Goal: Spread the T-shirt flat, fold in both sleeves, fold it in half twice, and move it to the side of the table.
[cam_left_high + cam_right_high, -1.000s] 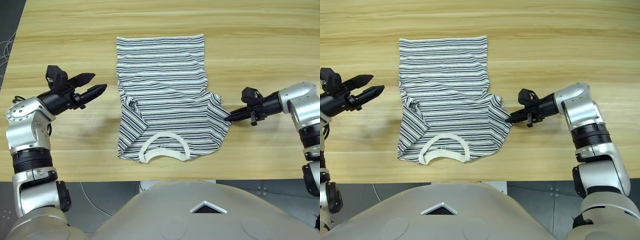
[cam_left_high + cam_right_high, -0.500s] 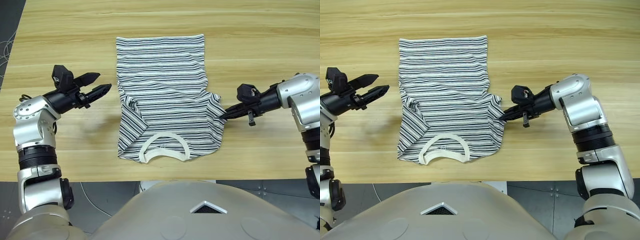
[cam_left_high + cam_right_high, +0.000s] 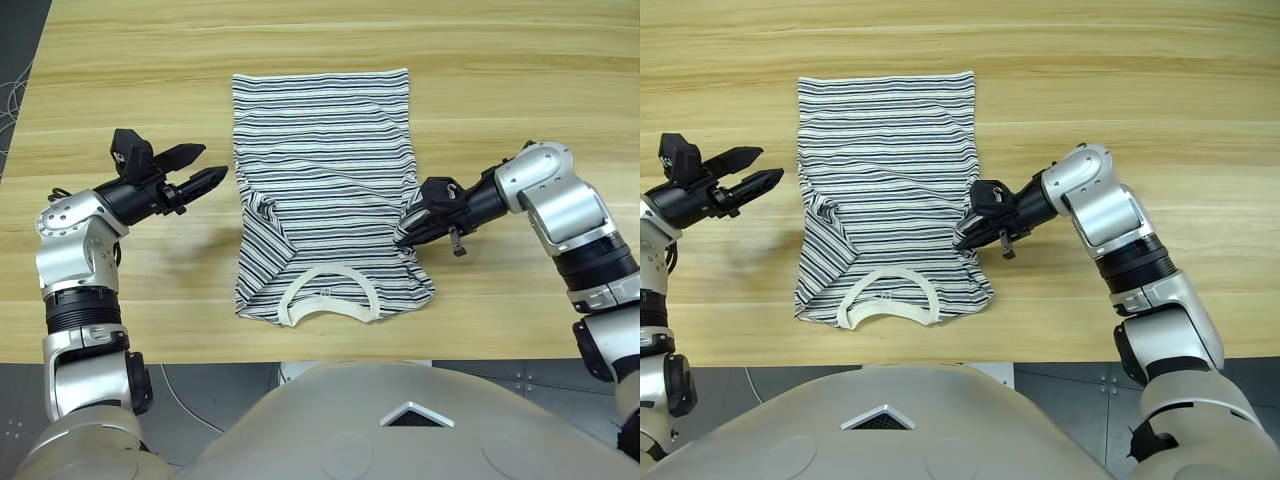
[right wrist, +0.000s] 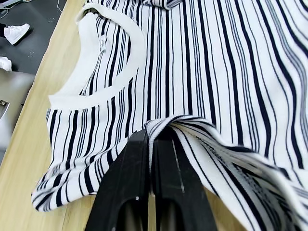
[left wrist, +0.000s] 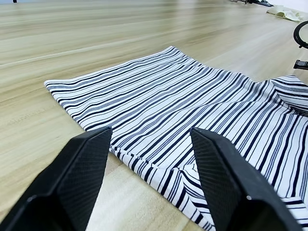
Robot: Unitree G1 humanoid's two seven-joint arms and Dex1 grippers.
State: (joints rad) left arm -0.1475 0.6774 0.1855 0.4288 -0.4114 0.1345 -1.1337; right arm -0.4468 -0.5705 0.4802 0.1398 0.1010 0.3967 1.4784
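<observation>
On the pale wood-grain table [image 3: 520, 60], striped T-shirt [image 3: 320, 140] lies mid-surface, collar nearest the robot, right gripper [image 3: 403, 236] clamped on its folded-in sleeve [image 4: 216, 144], left gripper [image 3: 212, 162] spread wide just beside the opposite edge, dark grey floor [image 3: 18, 40] past the table's corner.

Black-and-white striped T-shirt [image 3: 325, 190], cream collar [image 3: 329, 293]

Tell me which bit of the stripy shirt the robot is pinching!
On the wooden table lies a striped T-shirt, white collar nearest the robot. The right gripper is shut on the sleeve at the robot's right, the only part pinched up.
</observation>
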